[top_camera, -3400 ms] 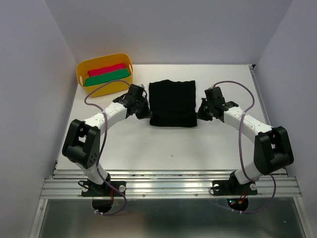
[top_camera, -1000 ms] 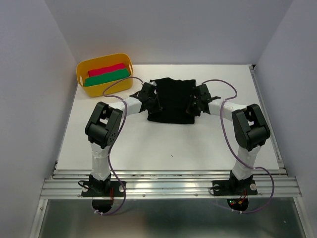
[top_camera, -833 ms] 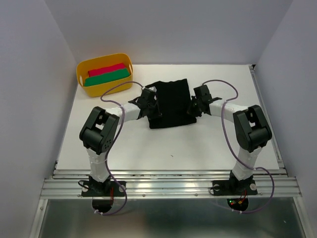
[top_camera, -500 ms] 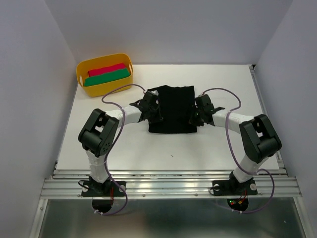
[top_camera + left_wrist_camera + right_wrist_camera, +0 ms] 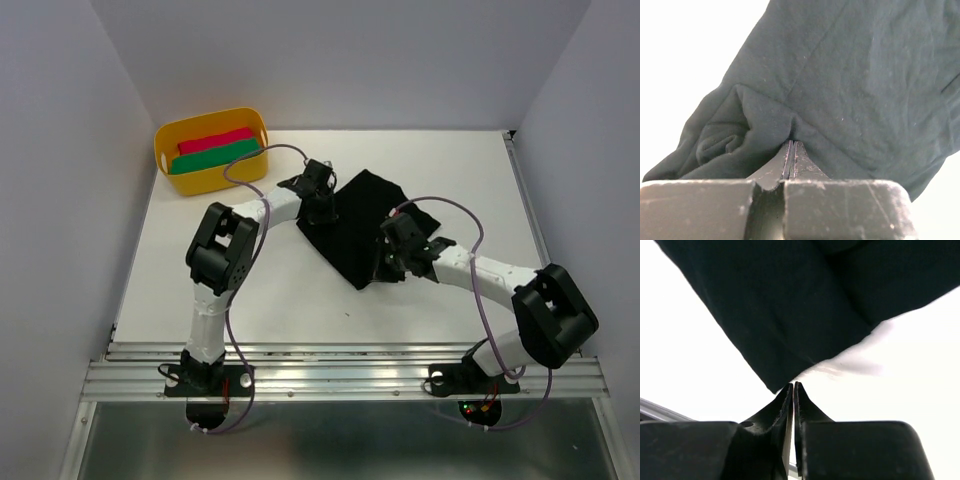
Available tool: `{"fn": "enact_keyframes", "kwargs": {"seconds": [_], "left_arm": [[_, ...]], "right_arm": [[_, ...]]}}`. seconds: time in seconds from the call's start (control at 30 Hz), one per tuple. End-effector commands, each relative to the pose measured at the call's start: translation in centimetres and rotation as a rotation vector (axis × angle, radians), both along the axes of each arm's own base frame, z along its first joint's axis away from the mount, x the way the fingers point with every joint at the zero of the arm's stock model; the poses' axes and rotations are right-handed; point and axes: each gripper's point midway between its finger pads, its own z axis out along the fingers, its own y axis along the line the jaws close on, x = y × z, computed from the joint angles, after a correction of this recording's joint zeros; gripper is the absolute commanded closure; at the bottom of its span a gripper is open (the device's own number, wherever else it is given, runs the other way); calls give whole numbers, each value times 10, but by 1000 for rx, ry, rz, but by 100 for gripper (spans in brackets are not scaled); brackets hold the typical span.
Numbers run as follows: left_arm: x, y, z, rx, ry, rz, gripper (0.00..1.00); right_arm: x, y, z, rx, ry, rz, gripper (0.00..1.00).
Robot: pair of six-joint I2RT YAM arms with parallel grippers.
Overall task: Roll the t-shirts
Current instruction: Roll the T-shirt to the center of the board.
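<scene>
Alignment mattered: left tool [image 5: 791, 143] pinched the plain black cloth t-shirt [image 5: 358, 230], right tool [image 5: 792, 385] stood closed at its corner; squaring it flat was advisable before rolling.

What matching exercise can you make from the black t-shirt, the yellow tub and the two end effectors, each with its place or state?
Things:
1. black t-shirt
2. yellow tub
3. left end effector
4. right end effector

Places or states:
a. shut, tips at a corner of the cloth
b. far left corner of the table
c. shut on a fold of the cloth
d. lies askew mid-table

Pairs: 1-d, 2-b, 3-c, 4-a
</scene>
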Motion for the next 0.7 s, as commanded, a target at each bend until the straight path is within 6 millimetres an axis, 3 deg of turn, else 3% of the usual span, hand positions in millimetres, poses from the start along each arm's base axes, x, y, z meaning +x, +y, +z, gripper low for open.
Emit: {"fn": "enact_keyframes", "kwargs": {"seconds": [0.0,0.07,0.2,0.27,0.43,0.47,0.5,0.53,0.57,0.63,0.67], "left_arm": [[34,13,50,55,-113,-2,100],[45,12,87,32,-188,-12,100],[46,15,146,-22,-281,-45,100],[42,18,159,-29,-293,-51,100],[13,43,167,-64,-265,-6,100],[12,45,181,-87,-289,7,100],[3,53,166,-79,-253,18,100],[-3,60,177,-93,-273,37,100],[-11,71,162,-85,-232,65,100],[-23,82,169,-103,-240,96,100],[-31,92,154,-96,-204,124,100]], "right_arm": [[21,-6,44,-61,-117,16,89],[32,-9,64,-108,-175,47,84],[49,-17,74,-245,-222,106,71],[54,-15,77,-291,-243,151,66],[57,15,80,-367,-296,324,47],[55,21,79,-382,-306,354,43],[54,25,79,-409,-324,370,40],[47,35,77,-422,-335,412,38],[47,38,71,-460,-338,440,35],[43,46,64,-493,-345,480,34],[38,51,59,-517,-349,515,33]]}}
